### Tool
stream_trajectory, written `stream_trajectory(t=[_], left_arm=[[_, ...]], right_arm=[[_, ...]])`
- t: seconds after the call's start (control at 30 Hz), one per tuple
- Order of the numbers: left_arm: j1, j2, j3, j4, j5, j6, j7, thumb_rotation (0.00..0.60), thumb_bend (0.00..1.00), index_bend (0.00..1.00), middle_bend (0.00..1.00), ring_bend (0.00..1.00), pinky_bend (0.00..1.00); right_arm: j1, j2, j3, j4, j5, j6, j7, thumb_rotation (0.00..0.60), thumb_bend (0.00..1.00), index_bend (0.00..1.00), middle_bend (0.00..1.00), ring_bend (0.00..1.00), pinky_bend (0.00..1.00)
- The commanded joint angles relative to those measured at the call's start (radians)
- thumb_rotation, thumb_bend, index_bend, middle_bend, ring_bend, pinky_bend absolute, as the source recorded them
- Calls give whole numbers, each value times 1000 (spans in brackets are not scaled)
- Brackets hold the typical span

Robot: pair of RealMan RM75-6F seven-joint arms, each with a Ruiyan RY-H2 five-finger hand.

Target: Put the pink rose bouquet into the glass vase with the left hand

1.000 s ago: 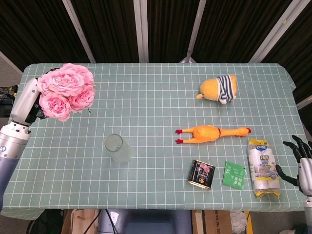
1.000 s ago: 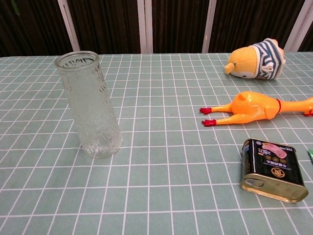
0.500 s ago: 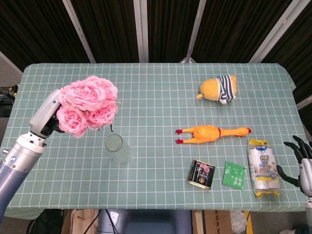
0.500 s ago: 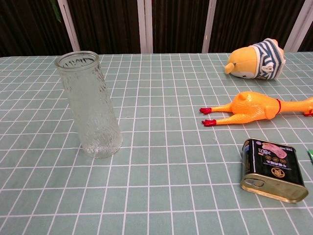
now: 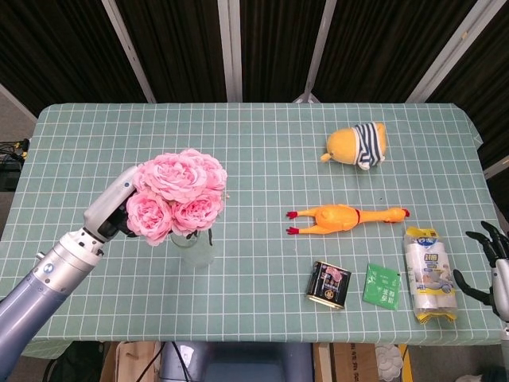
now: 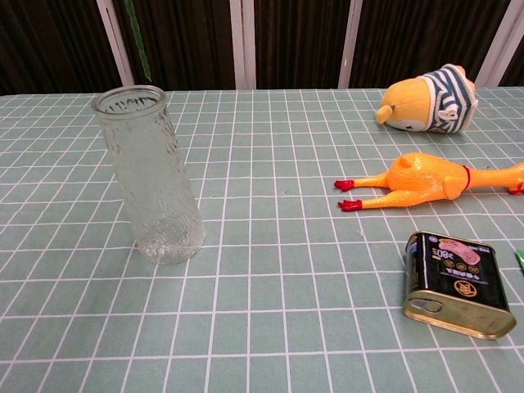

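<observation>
My left hand (image 5: pixel 113 216) grips the pink rose bouquet (image 5: pixel 178 191) at left of centre in the head view, the blooms hanging over the glass vase (image 6: pixel 151 176) and hiding its mouth. In the chest view a thin green stem (image 6: pixel 137 41) shows above the rim, at upper left; the vase looks empty. So I judge the carry done, with lowering the stems in and releasing left. My right hand (image 5: pixel 495 267) hangs empty, fingers spread, at the surface's (image 5: pixel 262 167) lower right edge.
</observation>
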State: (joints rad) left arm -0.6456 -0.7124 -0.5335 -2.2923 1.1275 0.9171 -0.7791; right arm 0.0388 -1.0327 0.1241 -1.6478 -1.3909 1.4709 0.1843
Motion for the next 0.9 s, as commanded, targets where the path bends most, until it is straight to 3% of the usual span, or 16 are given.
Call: stream_trajectory(t=[0.03,0.37,0.9], left_arm=[[-18,-26,16,13,-17,-8,30,600,440,302,448,274,391],[-36,-63,46,28,-50,8,126,600,439,302,449,274,391],[-17,-83,86,51,-24,-15,132,600,438,295,440,270,386]], right_arm=[[2,-1,2,3,4,-3,1,600,319,235,111,132,36],[2,-4,3,7,3,-4,3,600,319,235,111,132,36],[3,-1,1,5,3,-11,5,600,320,236,111,132,36]])
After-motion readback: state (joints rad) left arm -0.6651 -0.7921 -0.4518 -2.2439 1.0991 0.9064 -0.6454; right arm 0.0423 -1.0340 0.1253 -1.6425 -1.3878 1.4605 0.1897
